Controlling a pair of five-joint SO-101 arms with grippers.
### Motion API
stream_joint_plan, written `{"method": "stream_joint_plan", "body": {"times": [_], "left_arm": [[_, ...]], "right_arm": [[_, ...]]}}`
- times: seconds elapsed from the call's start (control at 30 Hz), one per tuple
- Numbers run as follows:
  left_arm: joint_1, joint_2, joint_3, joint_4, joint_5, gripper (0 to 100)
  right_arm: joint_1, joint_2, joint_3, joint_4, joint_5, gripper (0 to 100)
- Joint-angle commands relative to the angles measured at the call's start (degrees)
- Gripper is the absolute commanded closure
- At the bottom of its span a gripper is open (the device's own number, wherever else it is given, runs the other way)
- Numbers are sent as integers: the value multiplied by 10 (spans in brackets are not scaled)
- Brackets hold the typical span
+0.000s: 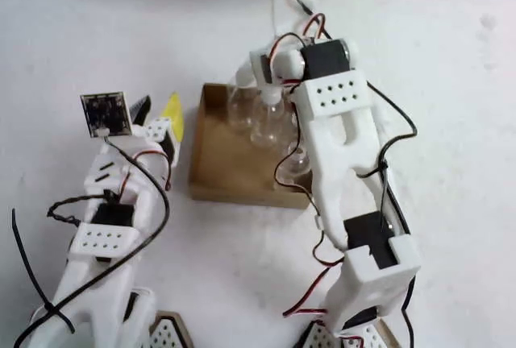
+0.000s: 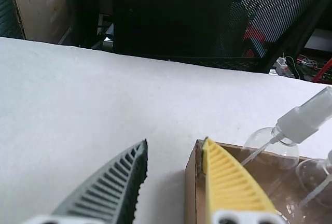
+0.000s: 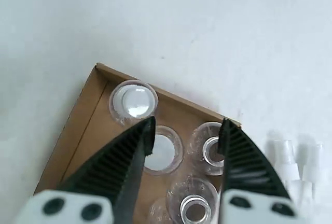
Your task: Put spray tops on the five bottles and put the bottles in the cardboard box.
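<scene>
White table (image 1: 451, 82); right hand (image 3: 187, 128) spread above bottles (image 3: 135, 100) in cardboard box (image 3: 91, 130); left hand (image 2: 175, 143) spread beside box.

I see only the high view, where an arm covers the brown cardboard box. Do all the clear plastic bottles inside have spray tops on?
Observer: No. The right wrist view shows an open-necked clear plastic bottle and a second open-necked bottle standing in the brown cardboard box.
Reviewer: Where are the spare tops?
Observer: Some white plastic spray tops sit on the white table beside the box.
Reviewer: Is any bottle finished?
Observer: Yes. The left wrist view shows one capped bottle in the box, with its white spray top fitted and the tube running down inside.
</scene>
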Motion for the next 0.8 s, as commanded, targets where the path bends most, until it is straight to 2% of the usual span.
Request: {"method": "stream_joint_plan", "body": {"times": [0.0,0.13,0.2,0.47,0.77], "left_arm": [[7,-14,-3,-16,-7,839],[7,-14,-3,-16,-7,839],[7,-14,-3,-16,-7,839],[7,-14,-3,-16,-7,839],[7,-14,-3,-16,-7,839]], "right_arm": [[-15,-29,-29,0,-3,823],[-61,-29,-32,0,44,825],[-73,-29,-32,-11,44,825],[-54,-7,-38,-32,42,823],[-45,72,-121,6,42,825]]}}
